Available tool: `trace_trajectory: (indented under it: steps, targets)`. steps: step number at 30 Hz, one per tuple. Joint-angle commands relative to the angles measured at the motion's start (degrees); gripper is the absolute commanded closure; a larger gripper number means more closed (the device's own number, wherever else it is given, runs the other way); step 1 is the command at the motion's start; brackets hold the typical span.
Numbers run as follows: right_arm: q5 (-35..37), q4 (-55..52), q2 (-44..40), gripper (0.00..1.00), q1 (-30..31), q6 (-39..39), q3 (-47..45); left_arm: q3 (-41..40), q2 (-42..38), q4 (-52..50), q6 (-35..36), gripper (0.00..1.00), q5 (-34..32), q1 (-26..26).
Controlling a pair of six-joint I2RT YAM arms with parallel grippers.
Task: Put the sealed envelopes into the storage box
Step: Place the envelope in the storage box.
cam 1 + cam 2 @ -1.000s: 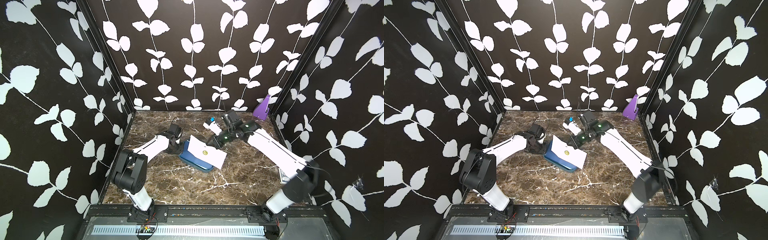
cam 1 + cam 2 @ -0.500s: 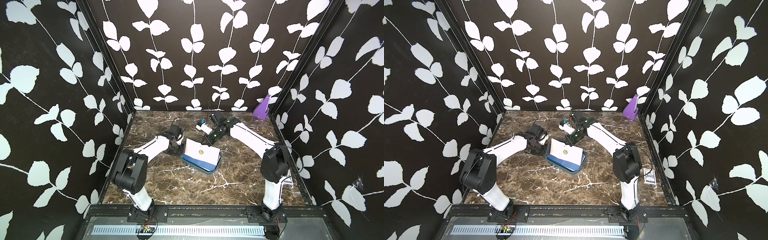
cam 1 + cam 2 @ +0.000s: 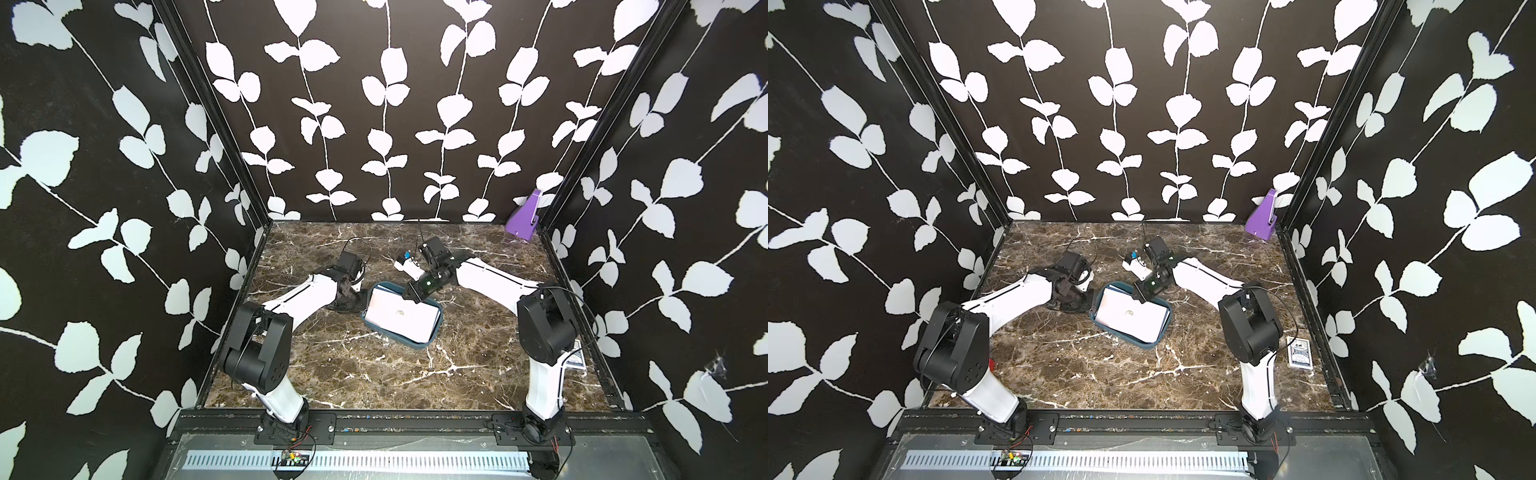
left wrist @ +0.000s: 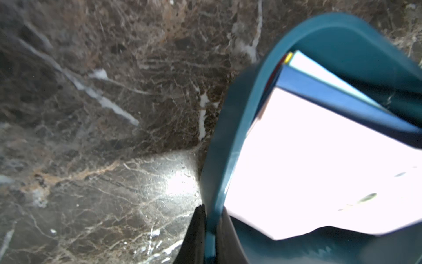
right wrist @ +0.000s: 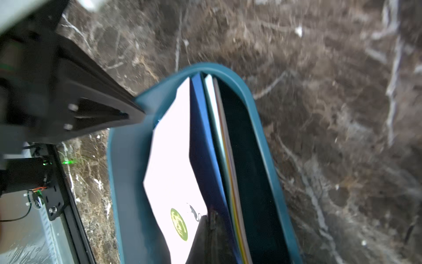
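Left claw [image 4: 211,219]: narrow, pinching the storage box [image 3: 417,343] rim at the end nearest its own arm.
Right claw [image 3: 410,296]: fingers together, tip down on the stack by the far rim.
Envelopes: white envelope [image 5: 173,160] on top, askew inside the box; navy envelope [image 5: 201,148] edge showing beside it.
Open room: bare table [image 3: 374,374] in front of the box.
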Motion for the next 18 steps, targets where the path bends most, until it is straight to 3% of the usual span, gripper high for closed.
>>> trace_trajectory:
  steps: [1, 6, 8, 13, 18]
  targets:
    - [-0.24, 5.71, -3.52, 1.00, -0.13, 5.39, -4.35, -1.50, -3.44, 2.55, -5.57, 0.91, -2.24, 0.06]
    - [-0.46, 9.39, -6.29, 1.00, 0.24, 8.98, -7.66, -2.28, -4.68, 2.92, -8.61, 0.92, -3.81, 0.00]
    - [0.74, 9.66, -7.09, 0.80, 0.24, 9.76, -9.76, -2.58, -4.88, 3.82, -9.47, 0.92, -3.52, 0.06]
    - [4.47, 10.01, -10.32, 0.68, 0.31, 11.76, -7.13, -2.54, -4.09, 3.85, -10.25, 0.93, -3.30, -0.01]
    - [10.93, 8.93, -10.92, 0.62, 3.02, 12.83, -4.10, -3.73, -4.78, 4.34, -13.13, 0.93, -5.47, -0.02]
